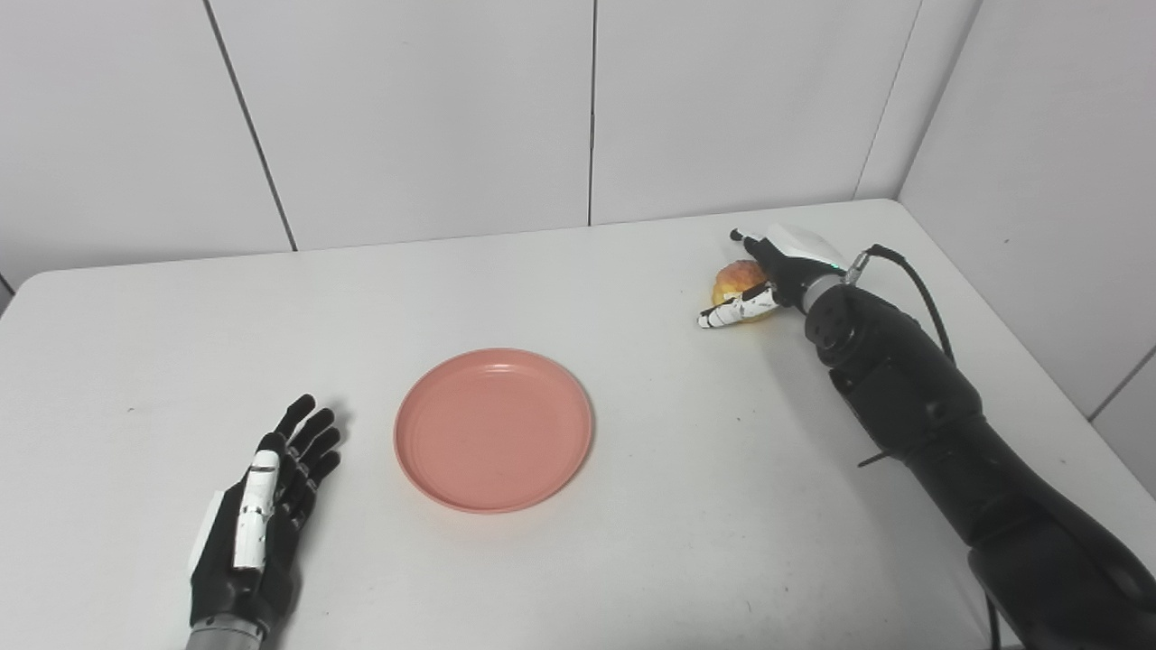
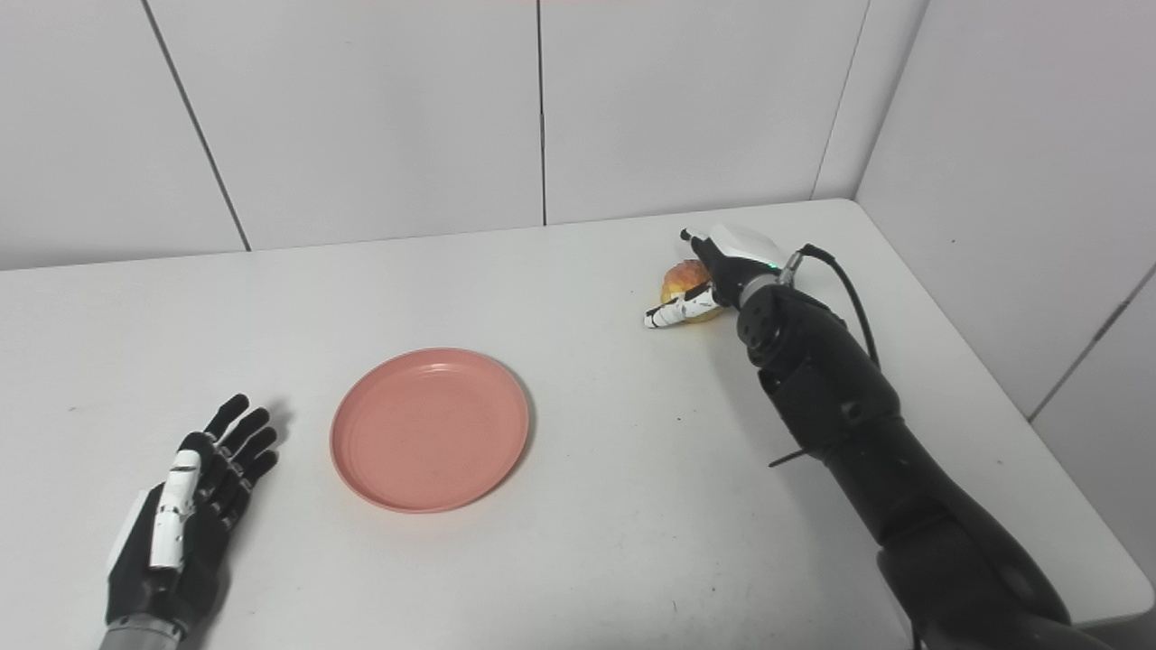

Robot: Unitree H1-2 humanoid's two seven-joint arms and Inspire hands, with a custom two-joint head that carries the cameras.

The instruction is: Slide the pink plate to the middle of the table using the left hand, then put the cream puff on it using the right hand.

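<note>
both views look from the robot's head, high above the near edge of the table point(image 1: 632, 560), facing forward and steeply down toward the wall point(image 1: 406, 108) behind it. the two sit side by side, so the right eye view shows everything shifted to the left: the plate point(image 2: 429, 430) lies left of centre there and nearer centre in the left eye view. both share almost the whole tabletop, the back wall and the right corner; the right eye view takes in more of the table's right edge.
</note>
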